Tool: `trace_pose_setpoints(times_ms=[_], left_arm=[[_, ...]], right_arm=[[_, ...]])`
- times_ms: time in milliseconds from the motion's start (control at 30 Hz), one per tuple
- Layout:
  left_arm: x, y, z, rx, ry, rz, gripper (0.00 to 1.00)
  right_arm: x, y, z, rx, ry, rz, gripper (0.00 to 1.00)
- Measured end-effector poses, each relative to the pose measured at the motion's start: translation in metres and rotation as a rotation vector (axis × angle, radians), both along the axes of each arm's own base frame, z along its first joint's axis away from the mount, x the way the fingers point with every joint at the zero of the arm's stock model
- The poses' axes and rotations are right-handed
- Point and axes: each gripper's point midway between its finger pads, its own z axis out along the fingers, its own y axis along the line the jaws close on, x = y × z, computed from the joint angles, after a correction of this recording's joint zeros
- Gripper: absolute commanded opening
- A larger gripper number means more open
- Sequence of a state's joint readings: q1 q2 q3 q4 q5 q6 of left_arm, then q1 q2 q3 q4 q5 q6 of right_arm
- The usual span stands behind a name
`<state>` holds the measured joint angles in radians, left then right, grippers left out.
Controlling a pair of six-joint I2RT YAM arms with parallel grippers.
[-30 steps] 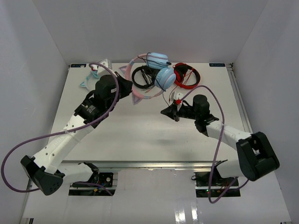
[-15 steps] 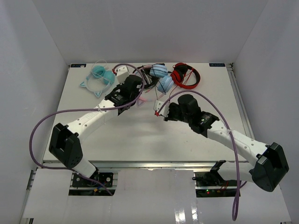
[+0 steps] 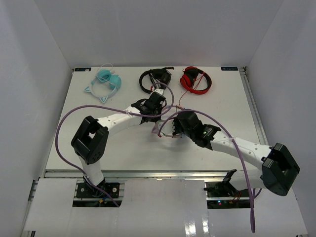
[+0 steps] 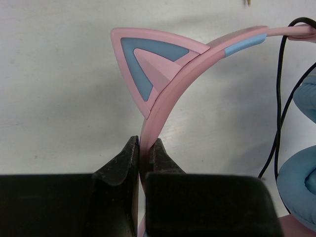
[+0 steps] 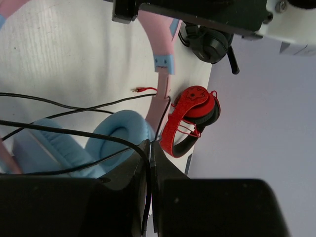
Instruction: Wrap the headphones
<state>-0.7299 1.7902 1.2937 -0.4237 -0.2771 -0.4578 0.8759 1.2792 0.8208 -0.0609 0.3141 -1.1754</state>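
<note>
The headphones show in the left wrist view as a pink headband (image 4: 168, 94) with a pink-and-blue cat ear, light blue ear cups (image 4: 300, 182) at the right and a thin black cable (image 4: 279, 98). My left gripper (image 4: 144, 153) is shut on the headband just below the cat ear. My right gripper (image 5: 150, 148) is shut on the thin black cable (image 5: 74, 133), next to a light blue ear cup (image 5: 118, 138). In the top view both grippers meet mid-table, left (image 3: 154, 109) and right (image 3: 170, 127), and the arms hide most of the headphones.
All-teal cat-ear headphones (image 3: 104, 81) lie at the back left. Black headphones (image 3: 154, 79) lie at the back centre and red headphones (image 3: 196, 80) at the back right. The red pair (image 5: 192, 118) lies close to my right fingers. White walls enclose the table.
Both arms have carried the headphones from the back of the table toward the middle. The left arm has swung right and the right gripper has turned.
</note>
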Motion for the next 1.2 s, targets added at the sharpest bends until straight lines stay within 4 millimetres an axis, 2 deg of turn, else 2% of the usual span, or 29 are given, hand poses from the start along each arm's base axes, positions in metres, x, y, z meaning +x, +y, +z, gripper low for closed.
trace_pose_setpoints(times_ms=[67,200,233,300,567,833,1033,1200], left_arm=[[-0.008,-0.006,-0.010,0.002,0.046,-0.062,0.00],[-0.020,-0.012,-0.015,-0.009,0.097,-0.157,0.00],[-0.024,-0.014,-0.016,-0.016,0.109,-0.181,0.00],[-0.032,-0.016,-0.020,-0.023,0.137,-0.224,0.00],[-0.061,-0.010,-0.033,-0.009,0.232,-0.324,0.00],[-0.063,-0.007,-0.024,-0.009,0.220,-0.347,0.00],[-0.071,-0.003,-0.026,0.010,0.251,-0.367,0.00],[-0.079,0.002,-0.028,0.029,0.283,-0.400,0.00]], right_arm=[[-0.001,0.000,-0.008,-0.024,-0.001,0.013,0.18],[-0.001,0.001,-0.016,-0.039,-0.012,0.032,0.41],[-0.001,0.001,-0.018,-0.040,-0.014,0.035,0.49],[0.000,0.000,-0.021,-0.042,-0.012,0.042,0.59],[0.011,-0.010,-0.028,-0.012,0.026,0.021,0.70],[0.018,-0.016,-0.032,0.045,0.150,0.028,0.78],[0.022,-0.021,-0.049,0.086,0.267,0.025,0.83],[0.038,-0.032,-0.051,0.147,0.344,-0.011,0.85]])
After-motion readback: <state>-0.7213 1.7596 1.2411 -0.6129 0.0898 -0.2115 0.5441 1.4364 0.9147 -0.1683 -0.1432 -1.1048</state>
